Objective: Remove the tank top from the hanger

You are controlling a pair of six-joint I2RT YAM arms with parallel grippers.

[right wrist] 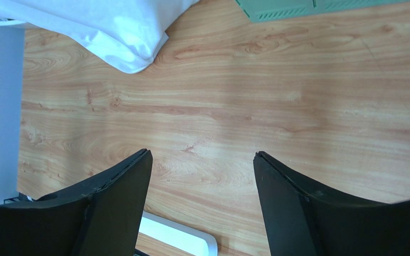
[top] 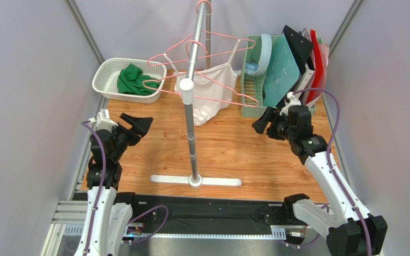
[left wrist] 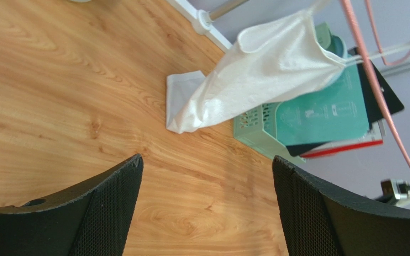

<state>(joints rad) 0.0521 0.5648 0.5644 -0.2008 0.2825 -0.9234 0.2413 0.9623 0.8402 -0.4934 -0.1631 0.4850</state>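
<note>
A white tank top (top: 212, 93) hangs by its straps on a pink wire hanger (top: 234, 88) on the rack's horizontal bar (top: 194, 48). Its hem droops near the table. It also shows in the left wrist view (left wrist: 255, 80) and the right wrist view (right wrist: 111, 26). My left gripper (top: 137, 124) is open and empty, left of the rack pole and apart from the top. My right gripper (top: 261, 121) is open and empty, right of the top and just below the hanger's end. In both wrist views the jaws stand wide apart over bare wood.
One empty pink hanger hangs on the bar. The rack pole (top: 191, 133) and its white base (top: 196, 181) stand mid-table. A white basket (top: 105, 74) holds a green cloth (top: 132, 81). A green rack (top: 252, 80) with boards and folders stands back right.
</note>
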